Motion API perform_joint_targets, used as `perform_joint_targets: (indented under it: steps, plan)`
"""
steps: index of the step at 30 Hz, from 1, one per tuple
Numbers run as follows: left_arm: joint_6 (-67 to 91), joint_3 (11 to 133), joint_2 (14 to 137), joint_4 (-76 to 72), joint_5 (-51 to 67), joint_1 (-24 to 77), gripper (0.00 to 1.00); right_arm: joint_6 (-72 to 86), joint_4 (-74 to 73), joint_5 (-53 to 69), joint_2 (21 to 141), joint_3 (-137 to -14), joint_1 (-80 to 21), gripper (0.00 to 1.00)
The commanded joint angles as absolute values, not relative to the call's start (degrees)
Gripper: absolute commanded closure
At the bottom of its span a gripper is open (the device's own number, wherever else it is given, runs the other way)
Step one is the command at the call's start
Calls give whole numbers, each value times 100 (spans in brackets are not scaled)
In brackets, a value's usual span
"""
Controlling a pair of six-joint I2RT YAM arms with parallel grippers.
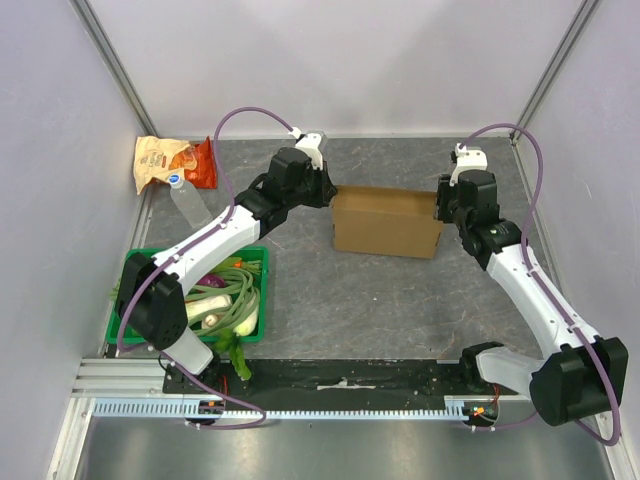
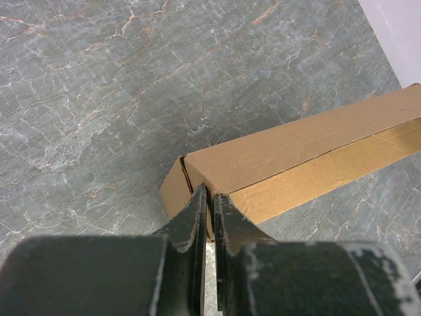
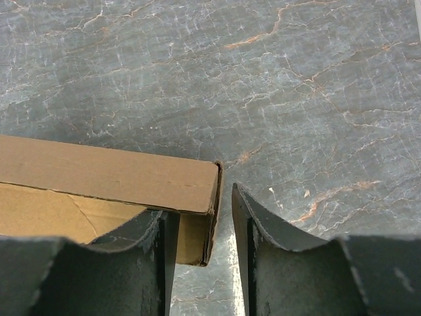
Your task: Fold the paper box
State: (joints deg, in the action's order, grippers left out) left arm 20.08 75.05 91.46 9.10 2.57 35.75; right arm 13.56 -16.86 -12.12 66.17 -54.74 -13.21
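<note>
While the paper box (image 1: 388, 222) lies on the grey table (image 1: 400, 300), right of and beyond the green crate (image 1: 240, 252) and well apart from it, a gripper stands at each of its ends. At the end nearer the crate, the left gripper (image 2: 210, 210) has its jaws pressed almost together, pinching the thin end wall at a corner. At the end farther from the crate, the right gripper (image 3: 200, 204) is spread, one finger on each side of the end wall.
</note>
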Motion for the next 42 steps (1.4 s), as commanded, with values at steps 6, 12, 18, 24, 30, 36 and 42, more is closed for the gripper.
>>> perform_joint_targets:
  steps: [6,12,18,24,30,36,42]
  plan:
    - [1934,7515,9009,861,229,3621,96,1380,-1731,-1038,6451,-5757,-1275,56]
    - [1916,7523,9018,861,88,3709,98,1371,-1846,-1002,6293,-5783,-1275,56]
    - [1907,7515,9000,870,-122,3770,98,1345,-1916,-1169,6214,-5784,-1274,71]
    - [1978,7208,8781,554,-421,3823,98,1380,-1100,-1125,6196,-5117,-1283,100]
    - [2013,6365,8420,-367,-711,4060,98,1774,1157,-897,5582,-3148,-1292,100]
    - [2066,5739,8305,-739,-888,4096,98,1819,548,-941,5458,-3400,-1292,100]
    - [2048,5897,8463,-633,-826,4096,98,1907,-1132,-502,5871,-4595,-1283,53]
